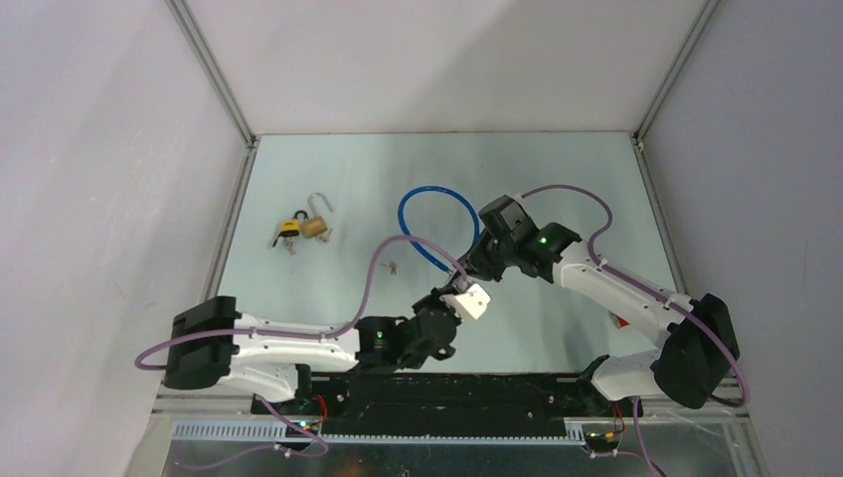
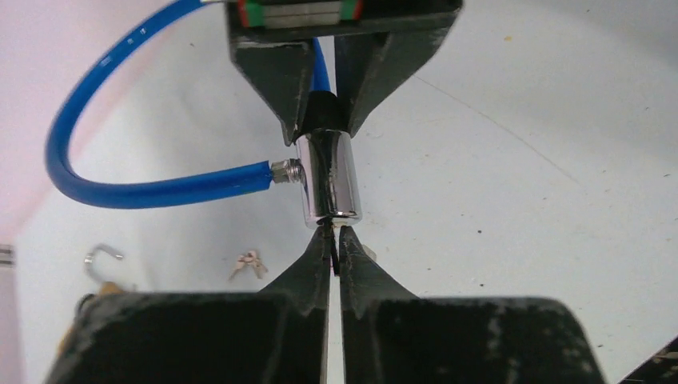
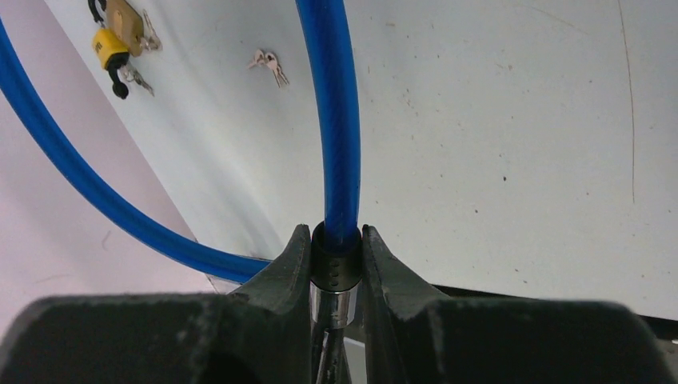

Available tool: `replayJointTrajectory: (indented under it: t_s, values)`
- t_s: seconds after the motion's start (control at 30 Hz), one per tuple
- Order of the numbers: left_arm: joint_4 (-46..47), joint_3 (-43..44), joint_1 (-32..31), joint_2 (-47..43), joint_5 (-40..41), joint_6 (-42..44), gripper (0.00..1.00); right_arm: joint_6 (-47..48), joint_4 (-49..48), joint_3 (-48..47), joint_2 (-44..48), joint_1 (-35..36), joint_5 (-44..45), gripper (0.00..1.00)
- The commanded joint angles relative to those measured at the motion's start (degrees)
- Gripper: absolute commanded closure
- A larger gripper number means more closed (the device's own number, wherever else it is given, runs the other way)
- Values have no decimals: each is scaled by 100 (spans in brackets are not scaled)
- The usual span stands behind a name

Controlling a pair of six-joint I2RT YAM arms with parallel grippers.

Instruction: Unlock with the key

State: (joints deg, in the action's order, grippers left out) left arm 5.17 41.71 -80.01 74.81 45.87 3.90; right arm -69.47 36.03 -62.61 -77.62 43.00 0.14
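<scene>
A blue cable lock (image 1: 422, 204) forms a loop above the table. Its chrome cylinder (image 2: 328, 178) hangs in the air between my two grippers. My right gripper (image 3: 336, 240) is shut on the cylinder's black collar (image 3: 336, 260), where the cable (image 3: 336, 120) enters it. My left gripper (image 2: 334, 240) is shut on a thin dark key (image 2: 334, 258), and its tips touch the cylinder's lower end. The key blade is hidden inside the cylinder or between the fingers. In the top view the grippers meet at mid-table, left (image 1: 455, 288) and right (image 1: 477, 260).
Two padlocks, one brass and one with a yellow cover (image 1: 303, 227), lie at the far left with an open shackle. A small bunch of spare keys (image 1: 393, 266) lies left of the grippers. Grey walls close in the table's sides and back.
</scene>
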Motion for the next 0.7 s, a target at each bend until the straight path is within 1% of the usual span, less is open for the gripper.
replayJointTrajectory:
  t_s: [0.0,0.13,0.17,0.23,0.27,0.3,0.33,0.37,0.4,0.43,0.47,0.53,0.57,0.6,0.63,0.67]
  values:
    - [625,207,-424,187,1067,1113,93,-34,-174,-69,336,-96,-528,100]
    - [740,123,-539,115,1125,1167,75,71,-124,-69,363,-190,-578,100]
    - [764,91,-574,46,1135,1175,73,108,-110,-68,373,-202,-577,100]
    - [777,56,-604,-70,1112,1202,67,176,-107,-68,379,-252,-586,100]
    - [776,47,-617,-181,1115,1186,59,218,-106,-72,379,-263,-583,100]
    - [775,34,-627,-249,1121,1142,54,243,-99,-74,375,-283,-571,100]
    - [769,19,-624,-415,1115,1105,46,305,-93,-69,390,-292,-547,100]
    - [767,-13,-624,-520,1086,1012,42,339,-89,-68,393,-312,-531,100]
    - [767,-35,-623,-768,1058,966,35,404,-75,-70,414,-320,-493,100]
    - [762,-85,-620,-894,979,861,32,428,-47,-68,419,-341,-469,100]
    - [739,-111,-599,-1174,879,807,26,490,-31,-63,449,-361,-413,100]
    - [553,-165,-481,-1587,701,508,21,574,-117,-4,522,-410,-402,100]
    - [462,-175,-415,-1730,484,192,20,588,-172,39,561,-449,-402,100]
    - [262,-191,-209,-1991,126,-11,17,620,-320,144,640,-463,-406,100]
    - [145,-203,-64,-2134,-108,-456,16,628,-393,265,690,-496,-416,100]
    - [-11,-248,237,-2384,-516,-704,14,630,-528,314,778,-513,-427,100]
